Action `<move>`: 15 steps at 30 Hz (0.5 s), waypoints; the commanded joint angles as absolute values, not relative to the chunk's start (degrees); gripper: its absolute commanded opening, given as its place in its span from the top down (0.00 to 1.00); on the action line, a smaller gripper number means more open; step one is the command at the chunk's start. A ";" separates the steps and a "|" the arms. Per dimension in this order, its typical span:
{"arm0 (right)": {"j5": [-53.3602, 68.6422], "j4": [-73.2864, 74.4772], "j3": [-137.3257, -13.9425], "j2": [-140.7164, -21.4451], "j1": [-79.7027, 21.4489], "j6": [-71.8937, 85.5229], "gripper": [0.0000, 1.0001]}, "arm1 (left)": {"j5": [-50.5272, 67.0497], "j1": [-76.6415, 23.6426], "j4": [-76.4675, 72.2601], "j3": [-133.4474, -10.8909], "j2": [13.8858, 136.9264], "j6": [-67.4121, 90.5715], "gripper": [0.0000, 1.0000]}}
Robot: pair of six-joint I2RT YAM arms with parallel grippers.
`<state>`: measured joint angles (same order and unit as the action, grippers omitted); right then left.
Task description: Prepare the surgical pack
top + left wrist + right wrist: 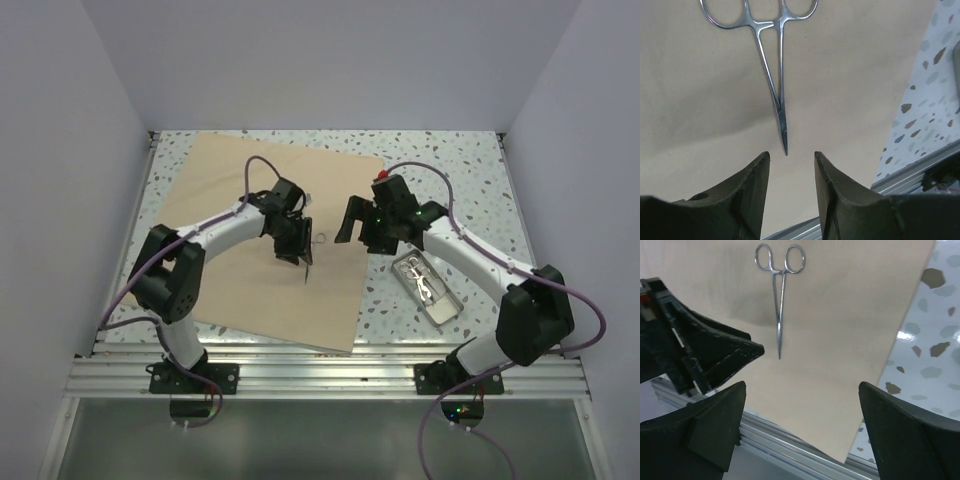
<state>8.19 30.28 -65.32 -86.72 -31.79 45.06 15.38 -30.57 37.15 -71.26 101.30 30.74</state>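
On flat tan paper wrap (700,100), slender steel ring-handled forceps (780,112) point tips-first at nearer left gripper (791,155), spread, empty; right gripper (802,385) likewise.

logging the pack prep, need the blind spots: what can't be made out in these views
- Top view: forceps mostly covered by the left pincer; only a ring and the tips show.
- Left wrist view: forceps ring handles cut off by the top edge.
- Top view: ring-handled tool in metal tray too small to tell scissors from forceps.
- Top view: wrap partly hidden under the left arm.
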 commanded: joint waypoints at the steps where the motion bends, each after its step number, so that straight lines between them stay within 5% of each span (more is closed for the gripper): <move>1: 2.03 38.14 -67.24 -81.92 -31.46 38.15 0.01 | 10.82 -33.56 35.77 -72.94 104.49 29.53 0.55; 15: 0.18 39.20 -62.23 -75.32 -31.29 34.02 0.01 | -2.37 -37.44 39.90 -78.76 114.08 30.85 0.71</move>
